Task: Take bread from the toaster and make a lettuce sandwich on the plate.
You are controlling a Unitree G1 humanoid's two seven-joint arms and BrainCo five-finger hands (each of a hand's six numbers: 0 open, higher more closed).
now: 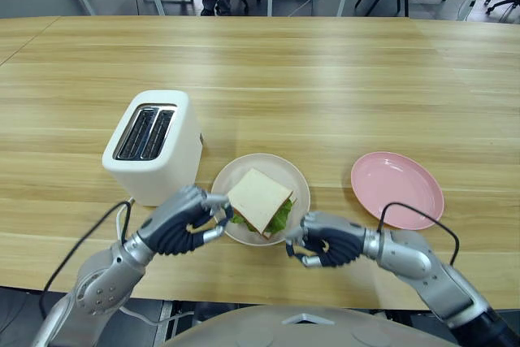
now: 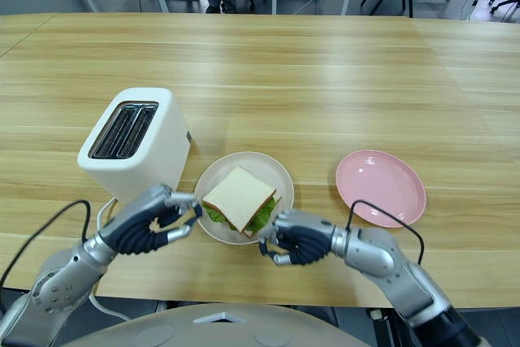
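Observation:
A white toaster (image 1: pixel 154 145) stands left of centre, its two slots dark and showing no bread. Right beside it a cream plate (image 1: pixel 291 175) carries a sandwich (image 1: pixel 258 198): a bread slice on top, green lettuce (image 1: pixel 281 219) poking out at the front edge. My left hand (image 1: pixel 185 221) sits at the plate's left rim, fingers curled and holding nothing. At the plate's front right rim rests my right hand (image 1: pixel 327 239), its fingers also curled and holding nothing. Neither hand touches the sandwich.
An empty pink plate (image 1: pixel 397 188) lies to the right of the cream one, just beyond my right forearm. The toaster's white cable (image 1: pixel 91 233) loops off the front edge by my left arm. Behind the wooden table (image 1: pixel 292 79) stand office chairs and desks.

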